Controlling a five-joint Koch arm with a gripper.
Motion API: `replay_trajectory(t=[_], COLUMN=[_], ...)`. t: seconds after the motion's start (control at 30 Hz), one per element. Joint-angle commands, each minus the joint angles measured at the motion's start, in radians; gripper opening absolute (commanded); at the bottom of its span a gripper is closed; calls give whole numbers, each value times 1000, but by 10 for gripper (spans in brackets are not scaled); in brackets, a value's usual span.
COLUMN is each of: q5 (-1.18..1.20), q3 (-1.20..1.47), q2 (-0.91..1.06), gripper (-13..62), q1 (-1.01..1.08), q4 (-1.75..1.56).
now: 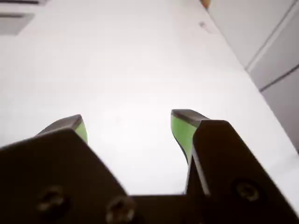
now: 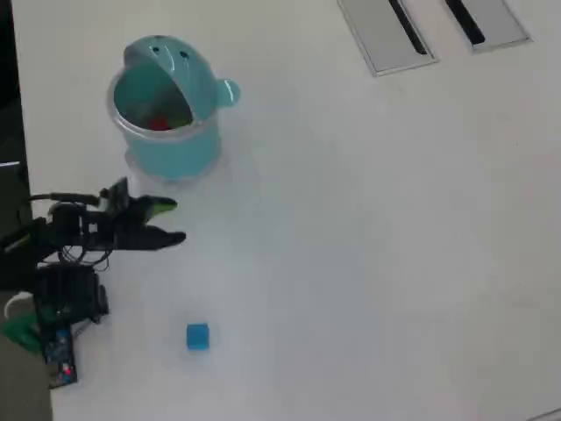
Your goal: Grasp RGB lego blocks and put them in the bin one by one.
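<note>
The white table (image 2: 368, 246) is seen to fill both views. Two flat grey panels with black slots (image 2: 434, 31) are set into it at the top right of the overhead view.

The teal bin (image 2: 166, 96) is found standing upright at the upper left of the overhead view, its domed hood with two dark dots turned toward the top of the picture and a small knob projecting to the right. Inside it, a red block (image 2: 158, 124) and a patch of yellow-green (image 2: 178, 118) are made out against the inner wall; their exact shape cannot be told.

The arm is positioned at the left edge of the overhead view, just below the bin. Its gripper (image 2: 171, 221) is pointed to the right, clear of the bin. In the wrist view the gripper (image 1: 131, 123) is shown with its two green-faced jaws spread well apart and only bare table between them; nothing is held.

The blue block (image 2: 198, 337) is recorded lying on the table below the gripper, well apart from it and from the bin.
</note>
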Motion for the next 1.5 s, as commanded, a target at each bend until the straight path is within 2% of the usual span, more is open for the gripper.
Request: replay_trajectory(t=[0.0,0.6,0.97,1.47], q5=[-3,5,3,-63], q3=[2,451,586,721], q2=[18,-29,-153,-314], gripper=[335,335,330,329], q1=[52,342,508,571], q4=[-5,-285,-417,-589])
